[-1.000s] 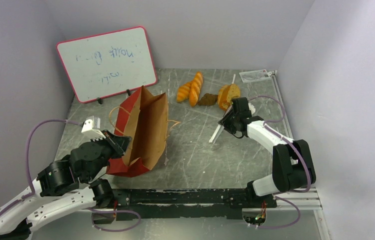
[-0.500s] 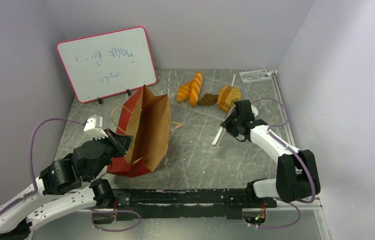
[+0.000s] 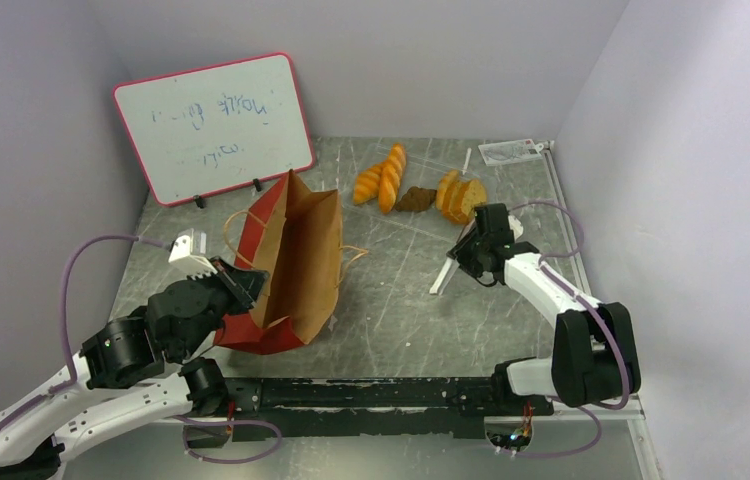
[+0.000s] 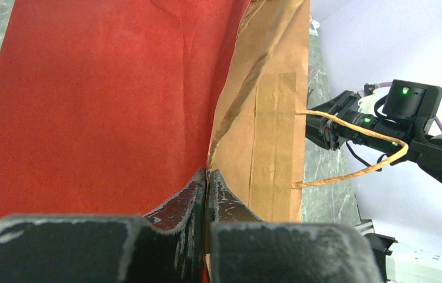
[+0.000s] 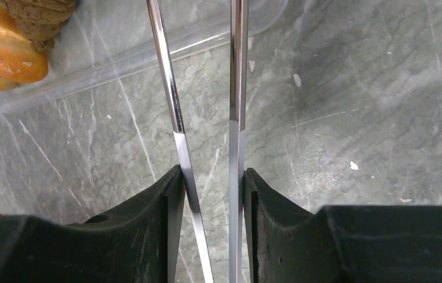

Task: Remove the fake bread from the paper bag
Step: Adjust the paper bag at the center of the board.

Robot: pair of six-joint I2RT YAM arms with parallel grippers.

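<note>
Seemingly out of the bag: light toy loaves, thin paper, slick steel

Six pieces of the fake bread (image 3: 388, 178) lie in a loose row at the far side of the grey marbled surface (image 3: 401, 320), well apart from the paper bag (image 3: 291, 260). Whether any piece remains inside cannot be told. The loaves are elongated, golden-orange, with scored glossy crusts. One smaller lump is dark brown and matt, and three rounder slices lean together at the right end. They look light and rigid, probably smooth enough to slide, so a hold across the narrow middle of a loaf, square to its length, seems safest.

The bag is thin kraft, red outside and brown within. It is creased and tilted, with a twisted paper handle (image 4: 354, 127) looping off its side. It would likely buckle under any push. The left jaws are fully closed on the edge of its wall.

The right jaws are partly closed on the metal tweezers (image 5: 171, 88), pads pressing both polished blades. The blades stay spread and, as far as they show, carry nothing. They are narrow and slippery, a poor match for rounded crusts.
</note>
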